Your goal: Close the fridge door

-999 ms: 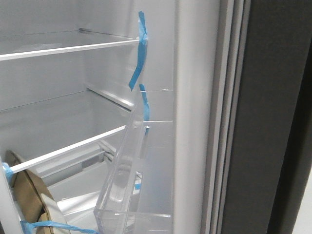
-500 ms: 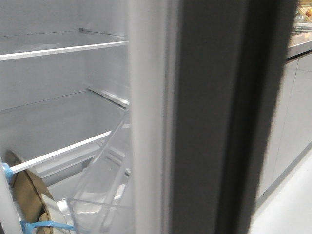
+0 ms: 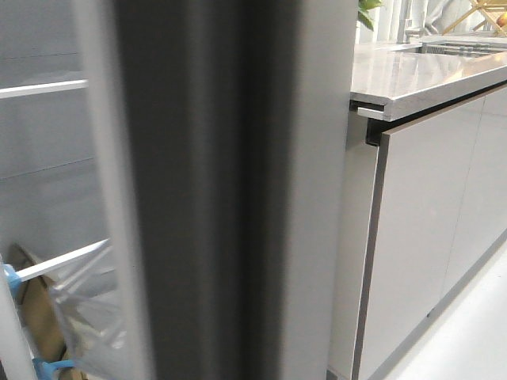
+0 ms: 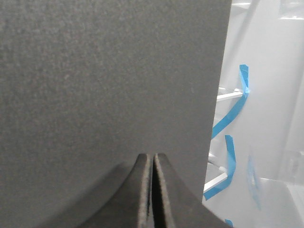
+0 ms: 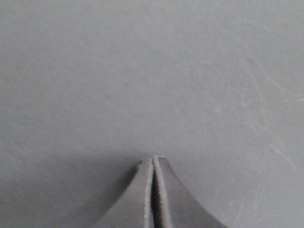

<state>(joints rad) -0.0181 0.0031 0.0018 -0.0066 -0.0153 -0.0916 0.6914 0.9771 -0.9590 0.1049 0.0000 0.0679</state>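
The left gripper (image 4: 152,164) was fully closed, its two dark fingers pressed flat together with nothing between them, and its tip met a matte dark grey panel (image 4: 109,80) that filled most of the left wrist view. The right gripper (image 5: 154,166) was closed in the same way, empty, with its tip against a plain grey surface (image 5: 152,71) that filled the whole right wrist view; whether that surface was the door could not be told.

In the front view the fridge door (image 3: 214,190) was the largest thing seen. It stood edge-on and blurred as a tall dark grey slab with a paler strip down its left side, covering the middle of the picture from top to bottom. It was not fully shut, since a narrow slice of the fridge interior (image 3: 40,158) showed to its left, with white shelf edges (image 3: 43,89) running across.

To the right of the door stood pale grey glossy cabinet doors (image 3: 428,237) under a light countertop (image 3: 420,75).

Low at the left, inside the fridge, sat a brown cardboard piece (image 3: 36,317), with a clear plastic bin (image 3: 83,305) just beside it, near the door's edge.

Smallest were the blue tape strips (image 4: 232,111), seen in the left wrist view stuck on the white lining to the right of the dark panel.
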